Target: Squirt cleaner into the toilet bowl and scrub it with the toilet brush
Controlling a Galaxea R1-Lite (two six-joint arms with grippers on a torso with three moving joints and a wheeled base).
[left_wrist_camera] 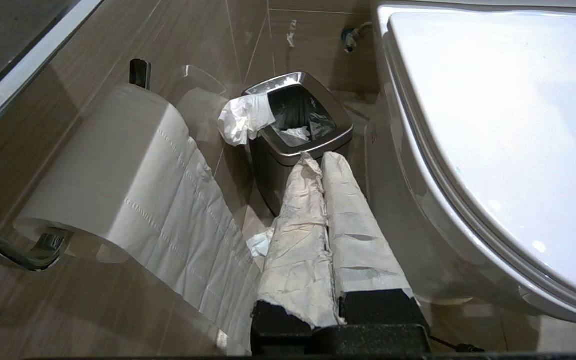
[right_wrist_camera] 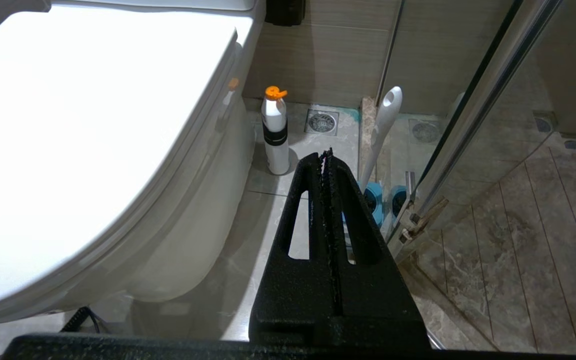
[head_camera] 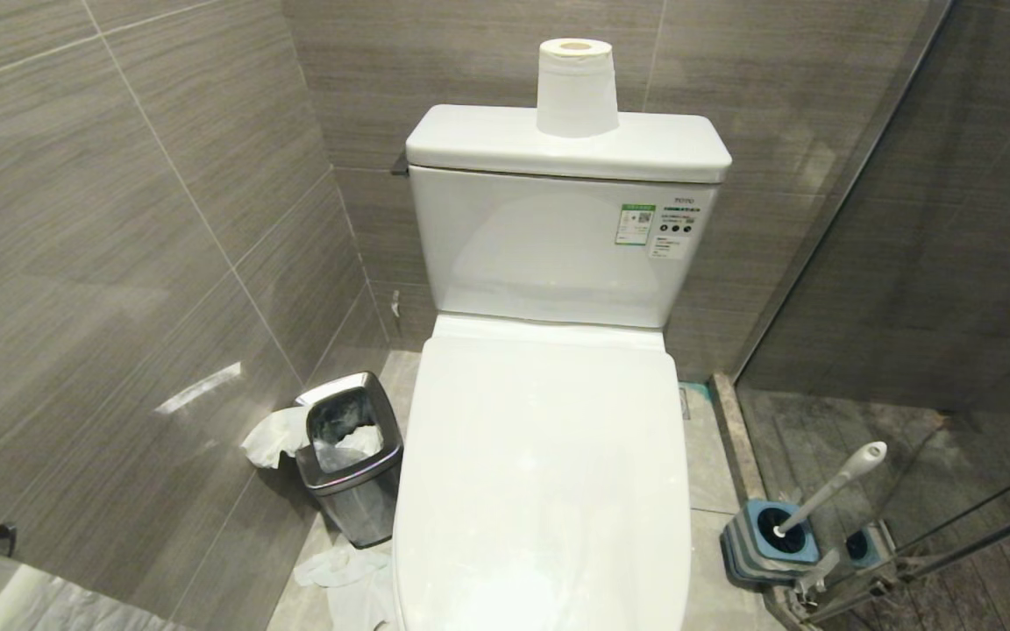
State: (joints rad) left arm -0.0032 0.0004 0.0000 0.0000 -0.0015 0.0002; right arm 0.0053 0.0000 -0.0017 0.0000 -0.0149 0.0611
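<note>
The toilet (head_camera: 549, 473) stands against the back wall, a paper roll (head_camera: 576, 88) on its tank; bin (head_camera: 352, 456) on the floor left, toilet brush (head_camera: 829, 486) in its holder (head_camera: 772, 543) right.

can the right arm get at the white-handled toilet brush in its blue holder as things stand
Probably yes. The white-handled toilet brush stands in its blue holder on the floor just beyond the shut right tool, beside the glass shower door, with nothing between them. The tool would have to open first.

You're facing the toilet (head_camera: 549, 473) with its lid shut and a paper roll (head_camera: 576, 88) on the tank. On the floor, the steel bin (head_camera: 352, 456) stands left; the toilet brush (head_camera: 829, 487) leans in its blue-grey holder (head_camera: 768, 536) right.
</note>
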